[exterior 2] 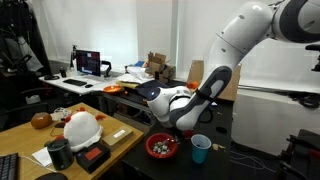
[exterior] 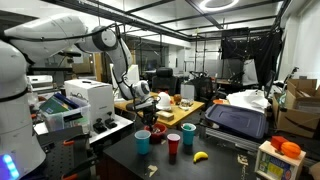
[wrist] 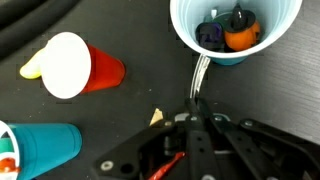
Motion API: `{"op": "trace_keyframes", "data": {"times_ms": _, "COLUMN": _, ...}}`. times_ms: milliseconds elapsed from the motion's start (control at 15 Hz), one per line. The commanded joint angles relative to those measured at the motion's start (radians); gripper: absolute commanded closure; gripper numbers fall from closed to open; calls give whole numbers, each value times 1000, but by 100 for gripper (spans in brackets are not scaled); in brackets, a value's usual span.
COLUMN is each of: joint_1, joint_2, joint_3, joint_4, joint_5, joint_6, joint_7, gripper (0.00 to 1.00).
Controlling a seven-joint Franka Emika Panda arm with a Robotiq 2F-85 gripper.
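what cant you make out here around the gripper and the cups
- Wrist view: what kind of utensil the shut gripper pinches. It is dark against the dark table, and the pale streak above it is a shiny utensil between the fingertips.
- Wrist view: the small pieces in the blue cup are blurred, and the top edge cuts the cup.
- Wrist view: the teal cup is cut by the corner.
- In an exterior view: what the bowl holds is too small to tell.
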Motion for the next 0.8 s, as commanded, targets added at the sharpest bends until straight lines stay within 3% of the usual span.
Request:
{"op": "trace_keyframes", "data": {"times_ms": 0, "joint_1": 14, "joint_2": -12, "joint_3": -3, "joint_4": 1, "joint_5": -32, "joint_6": -60, "joint_7": -58, "gripper": 99}}
{"op": "trace_keyframes", "data": {"times_ms": 533, "joint_1": -38, "joint_2": -4, "joint_3": 65, "joint_4": 50, "joint_5": -6, "joint_6": -226, "joint_7": -234, "gripper": 99}}
{"op": "trace_keyframes", "data": {"times_ms": 733, "joint_1": -51, "joint_2": -6, "joint_3": 75, "joint_4": 55, "joint_5": -8, "joint_6": -195, "joint_7": -223, "gripper": 99}}
